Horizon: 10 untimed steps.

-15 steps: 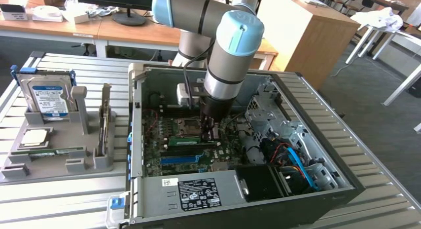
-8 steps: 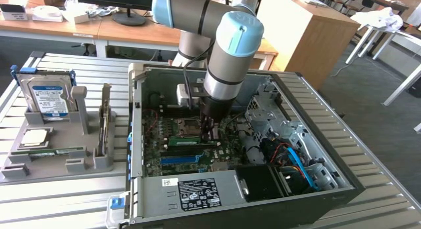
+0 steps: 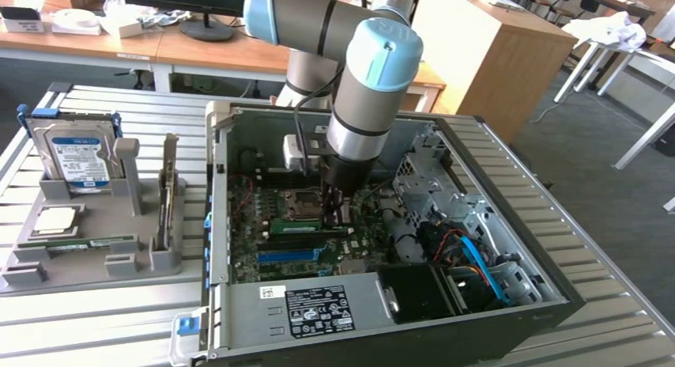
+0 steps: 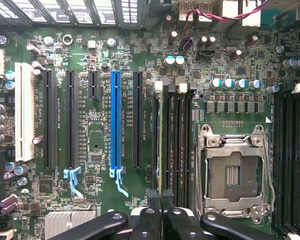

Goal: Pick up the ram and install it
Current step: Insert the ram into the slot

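Ram [image 4: 160, 135] presents edge-on in the wrist view; chips and label hidden there. Gripper [image 4: 160, 196] body cut off by the picture's edge. Black label [image 3: 319, 311] print too small to read.

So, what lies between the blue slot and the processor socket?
In the wrist view: one black slot, then the memory slots, with the ram standing in one of those nearest the blue slot.

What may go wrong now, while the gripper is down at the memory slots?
First, the ram, seen edge-on in the gripper, stands at the memory slots beside the empty processor socket; if it is not lined up, pressing may bend it or harm a slot. Second, the grip seems near one end, so the stick may tilt and seat unevenly.
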{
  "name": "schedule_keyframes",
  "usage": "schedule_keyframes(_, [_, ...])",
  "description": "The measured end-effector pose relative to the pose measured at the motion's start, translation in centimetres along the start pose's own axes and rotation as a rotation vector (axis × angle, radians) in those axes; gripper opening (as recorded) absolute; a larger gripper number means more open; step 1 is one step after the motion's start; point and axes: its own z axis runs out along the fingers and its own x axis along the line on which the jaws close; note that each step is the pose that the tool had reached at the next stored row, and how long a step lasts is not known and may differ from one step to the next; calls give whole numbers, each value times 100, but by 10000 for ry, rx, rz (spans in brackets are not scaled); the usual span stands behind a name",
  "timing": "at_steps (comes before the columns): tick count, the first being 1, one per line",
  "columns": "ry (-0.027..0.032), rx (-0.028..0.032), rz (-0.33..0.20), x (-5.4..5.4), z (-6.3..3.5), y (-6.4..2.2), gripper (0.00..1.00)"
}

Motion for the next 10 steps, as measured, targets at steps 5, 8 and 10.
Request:
schedule_keyframes(5, [2,0,1,0,-1,-10,12])
schedule_keyframes(8, [0,0,-1,0,0,-12,12])
schedule_keyframes(10, [-2,-1,-15,-1,0,-12,12])
